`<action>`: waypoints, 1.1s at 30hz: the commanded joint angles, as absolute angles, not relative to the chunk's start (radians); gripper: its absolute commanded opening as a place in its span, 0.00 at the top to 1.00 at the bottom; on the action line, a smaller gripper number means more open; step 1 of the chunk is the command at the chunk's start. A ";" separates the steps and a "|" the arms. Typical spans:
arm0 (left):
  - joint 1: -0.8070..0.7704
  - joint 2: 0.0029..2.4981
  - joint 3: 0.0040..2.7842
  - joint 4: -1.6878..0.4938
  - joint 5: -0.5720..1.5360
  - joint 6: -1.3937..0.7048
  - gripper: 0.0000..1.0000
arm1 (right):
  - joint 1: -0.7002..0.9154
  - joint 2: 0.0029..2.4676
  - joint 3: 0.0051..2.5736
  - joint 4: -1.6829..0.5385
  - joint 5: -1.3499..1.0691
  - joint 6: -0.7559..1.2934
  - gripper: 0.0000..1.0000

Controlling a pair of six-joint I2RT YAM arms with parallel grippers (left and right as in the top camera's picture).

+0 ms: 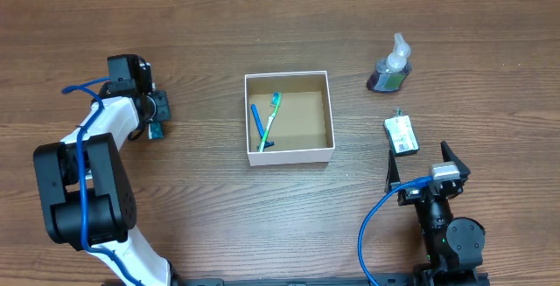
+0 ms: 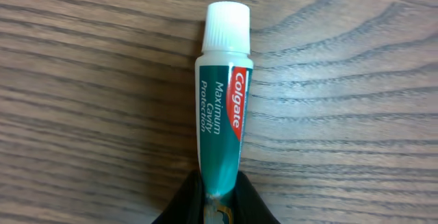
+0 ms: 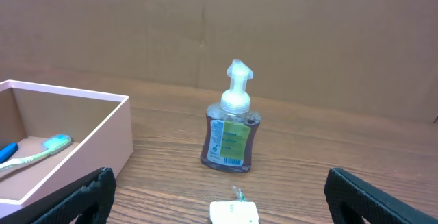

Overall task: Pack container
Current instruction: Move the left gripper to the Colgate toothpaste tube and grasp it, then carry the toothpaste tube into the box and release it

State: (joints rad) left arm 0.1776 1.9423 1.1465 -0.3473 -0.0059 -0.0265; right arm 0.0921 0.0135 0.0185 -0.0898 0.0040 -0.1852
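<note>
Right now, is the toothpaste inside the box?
No, the left end effector grips the toothpaste at the table top, well away from the box.

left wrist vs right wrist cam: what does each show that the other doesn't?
Left wrist only: a Colgate toothpaste tube, white cap away from the camera, its tail pinched in the left gripper. Right wrist only: the container with a toothbrush inside, a pump bottle, the top of a white packet. Both: the wooden table.
</note>
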 commanded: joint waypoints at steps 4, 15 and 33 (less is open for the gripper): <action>0.181 1.974 1.166 -0.370 0.230 -0.091 0.79 | 0.088 0.003 0.008 -0.084 0.005 -0.191 0.00; 0.084 1.819 1.200 -0.414 0.261 -0.178 0.90 | 0.088 0.003 0.008 -0.084 0.005 -0.191 0.00; -0.322 1.430 1.201 -0.458 0.179 -0.503 0.89 | 0.088 0.003 0.008 -0.084 0.005 -0.191 0.00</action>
State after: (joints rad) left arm -0.2447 1.4502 1.1774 -0.4473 0.1963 -0.3862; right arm 0.0921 0.0135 0.0185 -0.0902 0.0044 -0.1852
